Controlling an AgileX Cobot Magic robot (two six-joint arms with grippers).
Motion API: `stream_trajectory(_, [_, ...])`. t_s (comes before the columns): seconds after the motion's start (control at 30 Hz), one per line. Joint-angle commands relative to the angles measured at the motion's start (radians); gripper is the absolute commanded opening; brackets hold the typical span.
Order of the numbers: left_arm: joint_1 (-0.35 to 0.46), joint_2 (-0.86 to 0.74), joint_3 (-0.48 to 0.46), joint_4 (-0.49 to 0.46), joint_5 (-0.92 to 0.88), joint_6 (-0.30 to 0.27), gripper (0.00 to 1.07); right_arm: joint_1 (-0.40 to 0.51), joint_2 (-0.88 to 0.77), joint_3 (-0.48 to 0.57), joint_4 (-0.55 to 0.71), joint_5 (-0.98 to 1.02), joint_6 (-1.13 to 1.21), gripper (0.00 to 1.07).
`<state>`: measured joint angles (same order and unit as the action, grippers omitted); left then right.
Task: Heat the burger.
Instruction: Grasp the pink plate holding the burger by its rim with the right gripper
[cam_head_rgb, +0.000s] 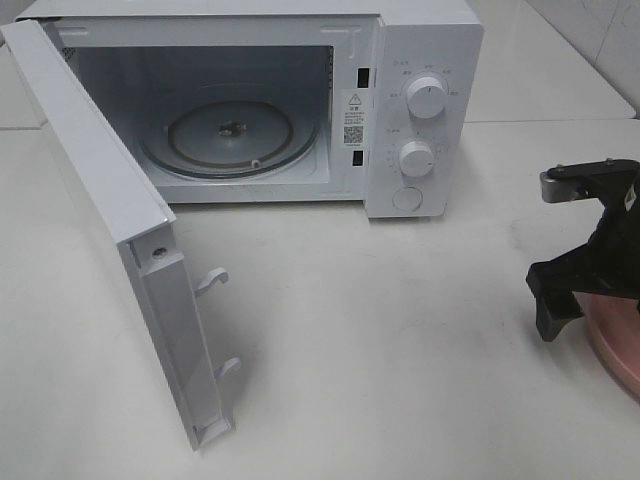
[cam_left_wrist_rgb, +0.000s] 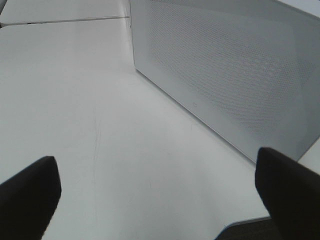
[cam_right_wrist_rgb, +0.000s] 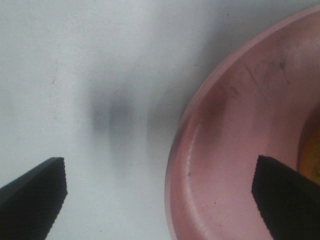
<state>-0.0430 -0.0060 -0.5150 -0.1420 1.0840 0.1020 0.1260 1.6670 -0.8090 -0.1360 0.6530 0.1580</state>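
The right gripper has its fingers spread wide and holding nothing, one above the white table, the other above the pink plate. The burger shows only as a golden-orange sliver on that plate (the frame edge cuts off the rest). The left gripper is likewise wide open, high over the table near the meshed panel of the microwave's door. The microwave stands at the back of the table, its door swung fully out and the glass turntable in view. The plate lies well apart from it, toward the right in the high view.
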Motion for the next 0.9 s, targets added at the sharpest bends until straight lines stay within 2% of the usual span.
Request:
stream_trajectory(0.03, [-0.002,-0.023,0.000,0.003,-0.014,-0.003,0.98,-0.005,0.027,-0.003,-0.035,-0.016,0.021,0.96])
stream_trajectory(0.2, [-0.002,-0.023,0.000,0.003,-0.014,-0.003,0.98,-0.005,0.065,-0.003,-0.041,-0.039,0.023,0.95])
stream_trajectory(0.47, [-0.002,-0.023,0.000,0.003,-0.014,-0.003,0.98,-0.005,0.109,-0.003,-0.126,-0.055,0.070,0.93])
stream_trajectory(0.77, [-0.002,-0.023,0.000,0.003,-0.014,-0.003,0.98,-0.005,0.128,0.009,-0.126,-0.060,0.073,0.91])
stream_trajectory(0.9, [-0.002,-0.023,0.000,0.003,-0.014,-0.003,0.98,-0.005,0.128,0.009,-0.125,-0.060,0.075,0.86])
